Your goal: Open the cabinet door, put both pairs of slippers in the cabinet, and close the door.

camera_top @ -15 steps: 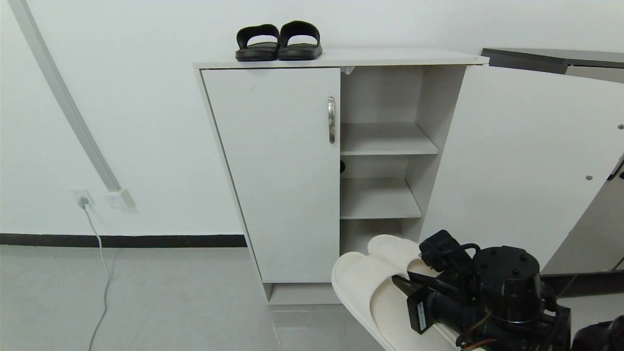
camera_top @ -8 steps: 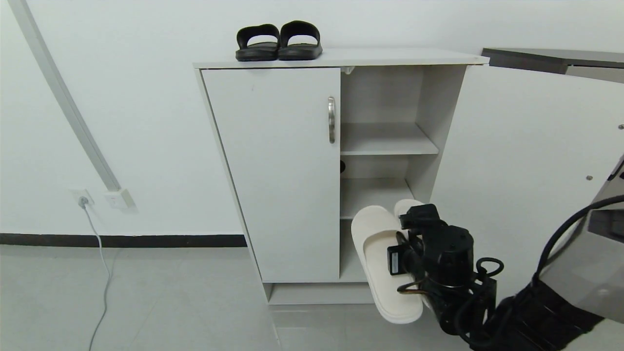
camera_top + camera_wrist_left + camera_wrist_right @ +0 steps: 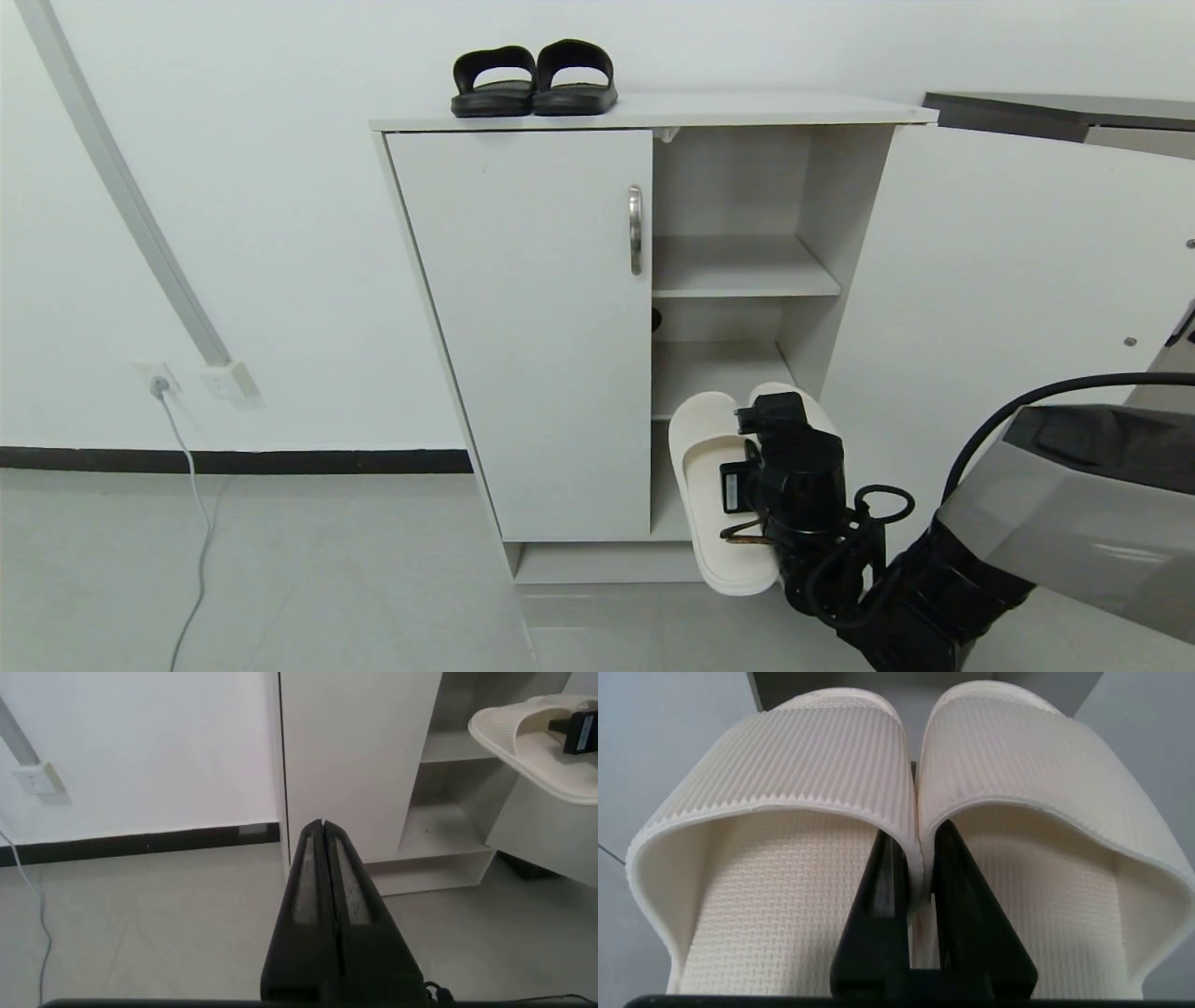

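From the head, my right gripper (image 3: 758,446) holds the white slippers (image 3: 705,467) at the open lower shelves of the cabinet (image 3: 523,327). The black slippers (image 3: 534,79) sit on top of it.

At the left wrist, my left gripper (image 3: 322,873) is pressed together, holding nothing, above the floor (image 3: 140,924).

At the right wrist, my fingers (image 3: 878,915) pinch both white slippers by their touching inner edges.

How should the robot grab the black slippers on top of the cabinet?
Best bet: pinch the black slippers where their two straps touch in the middle, one finger inside each. Come from the front: they sit side by side on the cabinet top, strap openings facing the robot. The right end effector holds the white slippers that way.
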Controlling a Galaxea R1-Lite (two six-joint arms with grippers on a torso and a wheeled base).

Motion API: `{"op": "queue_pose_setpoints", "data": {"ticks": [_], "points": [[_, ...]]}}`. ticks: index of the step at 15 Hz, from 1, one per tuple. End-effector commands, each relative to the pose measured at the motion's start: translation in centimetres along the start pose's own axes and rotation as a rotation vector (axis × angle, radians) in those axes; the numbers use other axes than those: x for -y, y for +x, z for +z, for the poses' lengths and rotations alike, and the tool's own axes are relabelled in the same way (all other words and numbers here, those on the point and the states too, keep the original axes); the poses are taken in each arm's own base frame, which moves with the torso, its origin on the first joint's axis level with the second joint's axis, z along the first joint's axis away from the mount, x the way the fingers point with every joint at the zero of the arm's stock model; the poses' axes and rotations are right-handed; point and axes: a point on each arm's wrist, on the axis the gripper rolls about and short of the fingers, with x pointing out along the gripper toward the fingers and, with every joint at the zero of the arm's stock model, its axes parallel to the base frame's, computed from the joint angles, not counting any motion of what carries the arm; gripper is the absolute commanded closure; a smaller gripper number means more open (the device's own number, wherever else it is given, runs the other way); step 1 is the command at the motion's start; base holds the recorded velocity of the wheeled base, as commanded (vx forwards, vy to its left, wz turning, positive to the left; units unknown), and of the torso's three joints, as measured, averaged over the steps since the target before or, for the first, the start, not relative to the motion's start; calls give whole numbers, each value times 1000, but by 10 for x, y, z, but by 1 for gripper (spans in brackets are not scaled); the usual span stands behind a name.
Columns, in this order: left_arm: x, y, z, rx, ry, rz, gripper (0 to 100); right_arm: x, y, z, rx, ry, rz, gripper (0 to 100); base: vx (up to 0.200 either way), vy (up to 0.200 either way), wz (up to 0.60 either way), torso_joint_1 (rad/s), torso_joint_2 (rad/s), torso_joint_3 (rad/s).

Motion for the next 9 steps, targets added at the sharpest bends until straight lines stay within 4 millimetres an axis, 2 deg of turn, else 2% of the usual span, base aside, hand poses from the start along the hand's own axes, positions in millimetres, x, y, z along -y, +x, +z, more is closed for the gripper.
{"op": "queue_pose_setpoints", "data": {"ticks": [1, 3, 9], "points": [[0, 0, 0, -3, -1, 0, 100, -3, 4, -5, -6, -6, 0, 100, 0, -200, 0, -2, 2, 2], [0, 0, 0, -3, -1, 0, 100, -4, 5, -7, -8, -7, 1, 100, 0, -200, 0, 2, 2, 0], [0, 0, 0, -3, -3, 0, 100, -19, 21, -5, 22, 20, 22, 100, 0, 0, 0, 0, 0, 0]]}}
